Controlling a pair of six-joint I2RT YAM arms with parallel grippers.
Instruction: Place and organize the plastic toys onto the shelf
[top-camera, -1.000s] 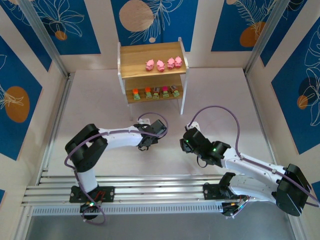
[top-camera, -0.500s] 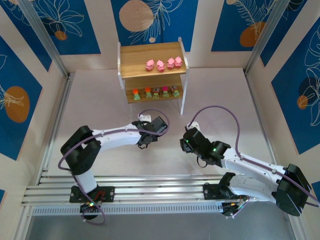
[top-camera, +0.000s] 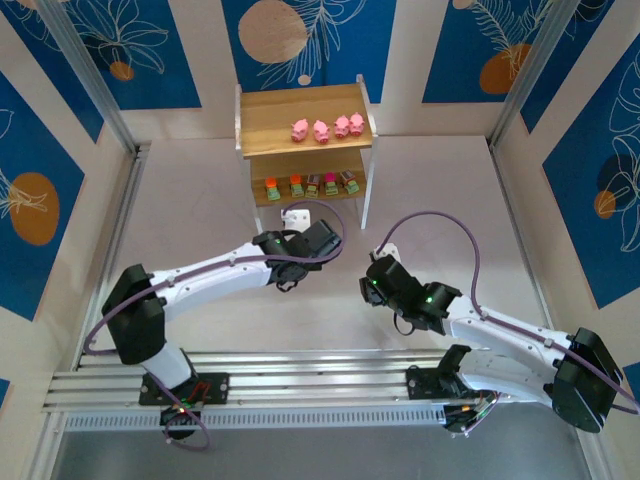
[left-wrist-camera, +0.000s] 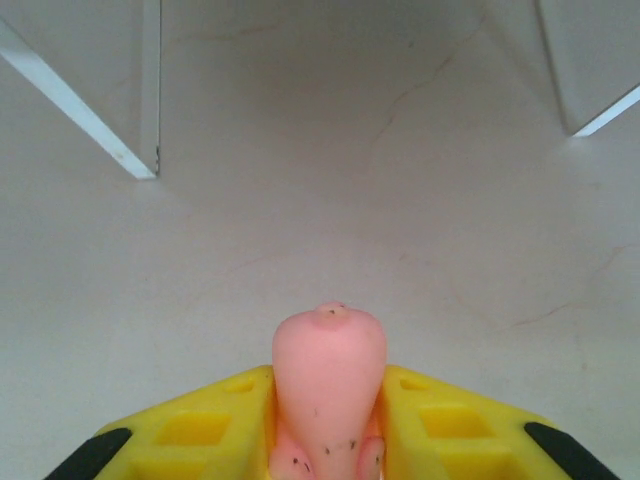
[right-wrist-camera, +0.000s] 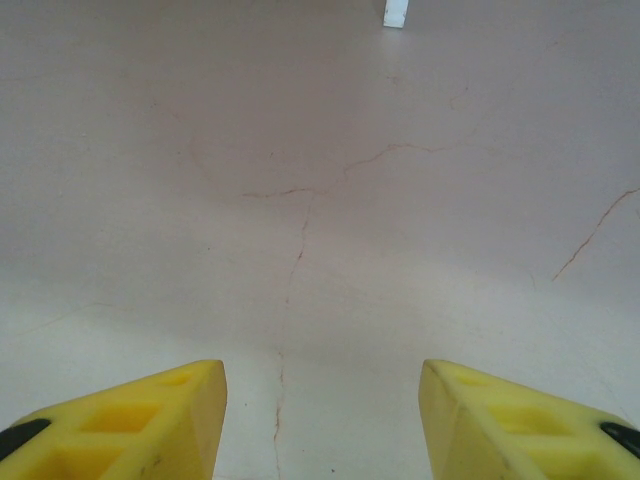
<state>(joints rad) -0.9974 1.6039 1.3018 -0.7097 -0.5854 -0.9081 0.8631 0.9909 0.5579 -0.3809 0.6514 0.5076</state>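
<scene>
One pink pig (left-wrist-camera: 329, 370), pinched in left tool (left-wrist-camera: 328, 405)

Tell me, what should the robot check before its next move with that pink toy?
1. Grip: left claw pinches the pink pig: ok.
2. Space: bare wood on the shelf top, left of the four pigs: ok.
3. Lower tier: five blocky pieces in a row: ok.
4. Other arm: right claw open, empty, apart from the shelf: ok.
5. Height: left claw above the top board: cannot tell.
</scene>
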